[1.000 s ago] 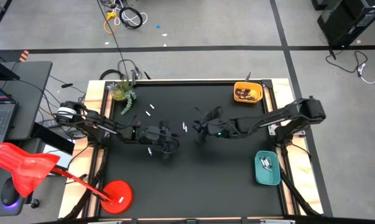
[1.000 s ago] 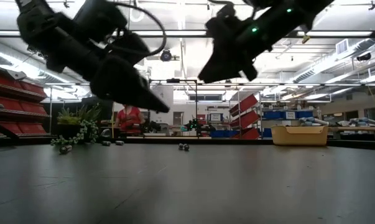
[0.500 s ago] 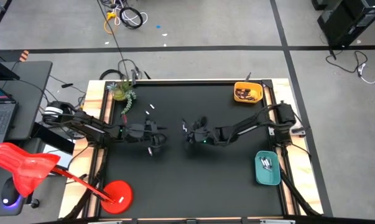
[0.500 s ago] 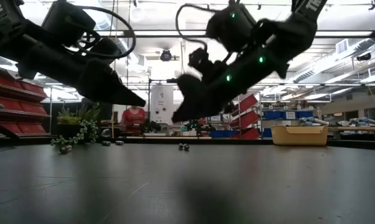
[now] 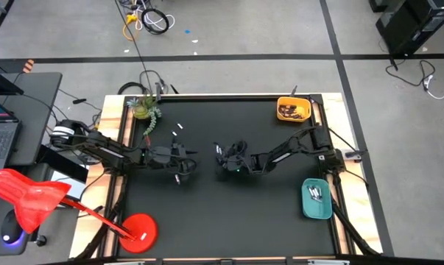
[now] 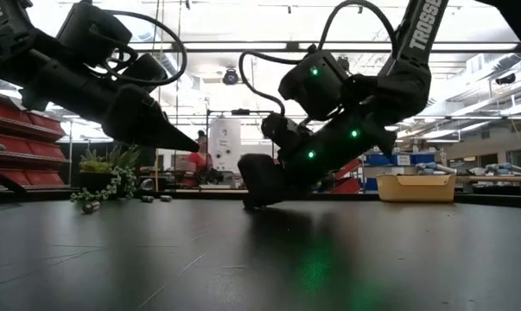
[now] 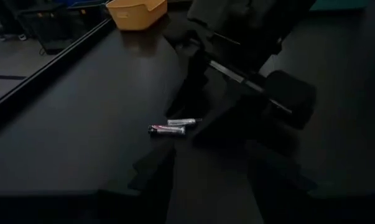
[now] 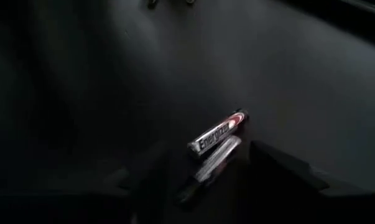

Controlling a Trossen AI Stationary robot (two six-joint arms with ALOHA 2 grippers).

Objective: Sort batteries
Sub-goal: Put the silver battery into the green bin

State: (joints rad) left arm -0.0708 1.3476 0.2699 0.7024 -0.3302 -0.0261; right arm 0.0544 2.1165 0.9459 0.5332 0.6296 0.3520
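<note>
"Energizer" reads on one of two batteries [image 8: 217, 135] lying side by side mid-table — right gripper [image 8: 203, 180] down at them, fingers spread, nothing pinched. Left gripper [image 5: 183, 163] hovers nearby — fingers apart, empty. "TROSSEN" on right arm [image 6: 418, 34].

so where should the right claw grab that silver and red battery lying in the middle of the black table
Grip the small silver and red cylindrical battery across its mid-body, coming straight down from above. It lies flat on the black table, so only its long sides can be pinched. A second battery lies close alongside, so keep the right claw narrow and square to the axis. The left claw hovers nearby.
</note>
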